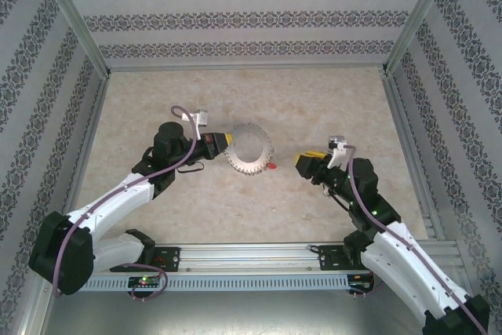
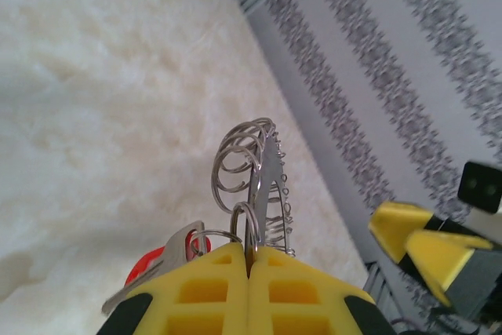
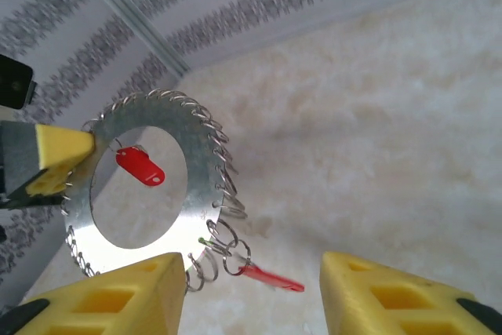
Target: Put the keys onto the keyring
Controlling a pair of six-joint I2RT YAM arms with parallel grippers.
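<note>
The keyring [image 1: 245, 167] is a flat silvery ring fringed with wire loops, held roughly level above the table's middle. My left gripper [image 1: 227, 140] is shut on its left rim; in the left wrist view the yellow fingertips [image 2: 249, 255] pinch the keyring [image 2: 265, 169] edge-on. One red-headed key [image 2: 145, 266] hangs by those fingers and shows through the ring's hole [image 3: 140, 165]. A second red key [image 3: 271, 278] dangles from a loop at the keyring's [image 3: 200, 174] rim, also visible from above [image 1: 271, 166]. My right gripper [image 3: 247, 304] is open just short of it, touching nothing [image 1: 301, 161].
The beige marbled table [image 1: 314, 100] is boxed in by patterned walls on the far, left and right sides. An aluminium rail [image 1: 259, 255] carrying both arm bases runs along the near edge.
</note>
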